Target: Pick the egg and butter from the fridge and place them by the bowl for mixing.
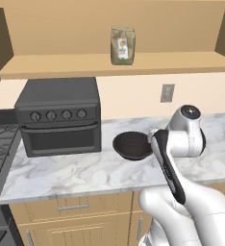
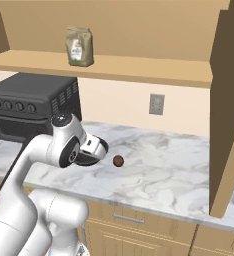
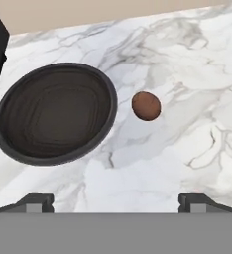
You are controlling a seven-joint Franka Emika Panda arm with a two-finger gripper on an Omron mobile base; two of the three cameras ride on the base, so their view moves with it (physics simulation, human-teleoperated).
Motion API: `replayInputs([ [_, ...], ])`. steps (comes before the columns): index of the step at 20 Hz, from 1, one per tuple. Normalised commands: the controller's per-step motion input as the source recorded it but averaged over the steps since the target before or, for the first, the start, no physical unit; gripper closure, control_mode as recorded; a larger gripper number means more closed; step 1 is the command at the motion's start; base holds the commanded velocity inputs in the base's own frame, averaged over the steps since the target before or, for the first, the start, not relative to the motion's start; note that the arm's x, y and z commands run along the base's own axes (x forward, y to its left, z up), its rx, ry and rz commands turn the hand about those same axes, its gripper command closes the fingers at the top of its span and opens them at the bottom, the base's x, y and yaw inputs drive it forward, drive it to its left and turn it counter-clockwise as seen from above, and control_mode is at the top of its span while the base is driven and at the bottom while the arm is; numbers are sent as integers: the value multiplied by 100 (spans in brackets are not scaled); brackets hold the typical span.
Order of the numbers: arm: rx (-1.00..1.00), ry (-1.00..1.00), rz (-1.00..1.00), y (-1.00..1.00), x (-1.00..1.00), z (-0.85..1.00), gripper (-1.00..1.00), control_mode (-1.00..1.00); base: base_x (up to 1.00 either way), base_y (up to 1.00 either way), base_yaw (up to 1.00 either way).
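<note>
Wide-open claw [image 3: 116, 201], bare marble counter [image 3: 187, 149], egg [image 3: 146, 105] just beside bowl [image 3: 54, 113]

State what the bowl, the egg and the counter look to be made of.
Bowl: dark, glossy rim, faint rings inside; glazed ceramic or plastic, can't tell which.
Egg: brown, matte, like natural shell.
Counter: white with grey veins, looks like polished marble.

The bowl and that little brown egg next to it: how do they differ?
The bowl is wide, shallow, hollow and almost black; the egg is far smaller, solid-looking, rounded and reddish brown. The bowl is nearer the oven, the egg farther from it. Both rest on the marble counter, close together but not touching.
</note>
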Motion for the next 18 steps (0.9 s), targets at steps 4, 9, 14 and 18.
replayInputs([
  [4,0,0,0,0,0,0,-100,100,-64,1,0],
  [9,0,0,0,0,0,0,-100,100,-65,8,31],
  [14,0,0,0,0,0,0,-100,100,-21,7,92],
  [18,0,0,0,0,0,0,-100,100,-6,0,100],
])
